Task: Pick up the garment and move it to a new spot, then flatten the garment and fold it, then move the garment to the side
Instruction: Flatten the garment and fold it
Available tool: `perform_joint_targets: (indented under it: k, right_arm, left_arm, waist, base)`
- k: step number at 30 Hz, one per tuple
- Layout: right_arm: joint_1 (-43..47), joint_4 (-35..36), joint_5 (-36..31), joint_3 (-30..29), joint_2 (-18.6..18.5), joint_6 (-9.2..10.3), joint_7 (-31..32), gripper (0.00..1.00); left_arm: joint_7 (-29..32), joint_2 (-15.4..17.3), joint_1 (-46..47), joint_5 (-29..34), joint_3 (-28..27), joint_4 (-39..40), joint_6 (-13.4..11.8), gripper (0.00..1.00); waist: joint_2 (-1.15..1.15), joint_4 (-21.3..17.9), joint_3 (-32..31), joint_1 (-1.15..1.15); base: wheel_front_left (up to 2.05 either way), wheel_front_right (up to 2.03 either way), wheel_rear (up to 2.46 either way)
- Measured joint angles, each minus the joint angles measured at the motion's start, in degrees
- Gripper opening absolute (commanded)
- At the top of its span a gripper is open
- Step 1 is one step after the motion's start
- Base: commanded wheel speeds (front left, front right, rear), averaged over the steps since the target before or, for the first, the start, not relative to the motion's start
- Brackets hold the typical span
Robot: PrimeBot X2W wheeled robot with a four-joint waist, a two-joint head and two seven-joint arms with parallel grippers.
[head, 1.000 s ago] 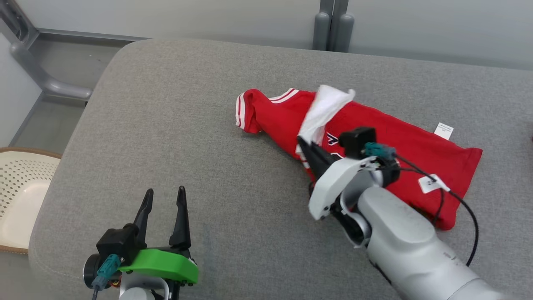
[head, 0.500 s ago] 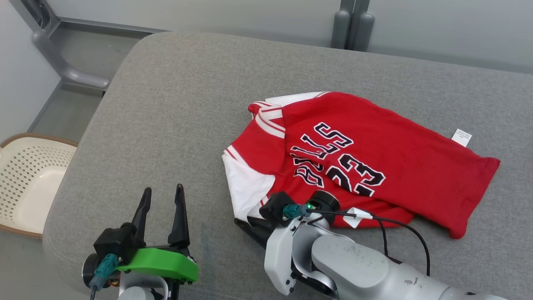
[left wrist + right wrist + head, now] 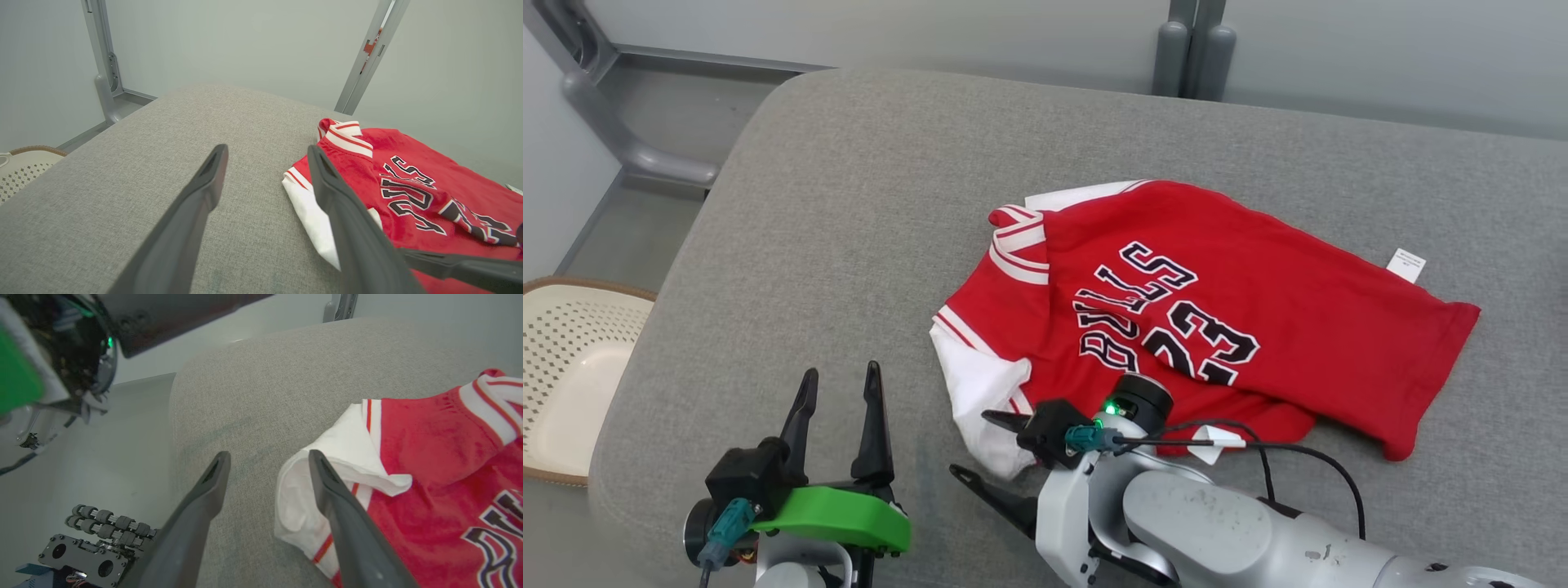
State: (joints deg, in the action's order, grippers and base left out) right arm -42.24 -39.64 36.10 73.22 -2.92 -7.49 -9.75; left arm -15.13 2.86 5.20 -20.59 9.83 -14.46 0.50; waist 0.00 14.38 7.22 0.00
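The red Bulls jersey (image 3: 1217,310) lies on the grey padded desk (image 3: 849,204), towards its right half, with the letters and number facing up. My right hand (image 3: 972,443) is at the near left corner of the jersey with its fingers wide apart and nothing between them. My left hand (image 3: 842,371) is also wide and empty, resting apart from the cloth on the near left.

I judge that the flattening is only partly done. The body is spread out, but the white sleeve (image 3: 980,392) is bunched and curled over, and the near edge has wrinkles. No fold is made yet, and the move to the side is also left. Whether this spot is already the new one, I cannot tell.

My right forearm covers part of the near edge. The other sleeve seems tucked under the far edge, with only a white strip visible. I cannot tell if my right finger touches the white sleeve or hangs just above it.
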Motion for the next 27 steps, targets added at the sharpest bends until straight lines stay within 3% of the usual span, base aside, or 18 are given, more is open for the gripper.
perform_joint_targets:
  k: [4,9,20,27]
  right_arm:
    - [0.0,-0.1,1.4,-2.5,-0.1,0.0,-2.7,1.0]
    - [1.1,-0.6,1.4,-10.0,-2.3,0.0,-4.5,1.0]
    - [9.0,-5.3,-6.4,-38.9,-10.8,0.0,-5.3,1.0]
    - [13.8,-10.0,-13.5,-55.7,-10.7,0.0,-5.3,1.0]
  left_arm:
    - [0.0,0.0,-0.2,0.0,-0.1,0.0,0.0,1.0]
    - [0.0,0.0,-0.7,0.2,-0.5,0.4,0.0,1.0]
    - [0.0,0.0,-1.1,0.2,0.1,1.1,0.0,1.0]
    - [0.0,0.0,-1.1,0.2,0.4,1.2,0.1,1.0]
  waist:
    - [0.0,-1.6,-0.4,0.0]
    - [0.0,-3.9,-0.9,0.0]
    - [0.0,-8.6,-1.5,0.0]
    - [0.0,-9.0,-0.7,0.0]
  base:
    - [0.0,0.0,0.0]
    - [0.0,0.0,0.0]
    - [0.0,0.0,0.0]
    - [0.0,0.0,0.0]
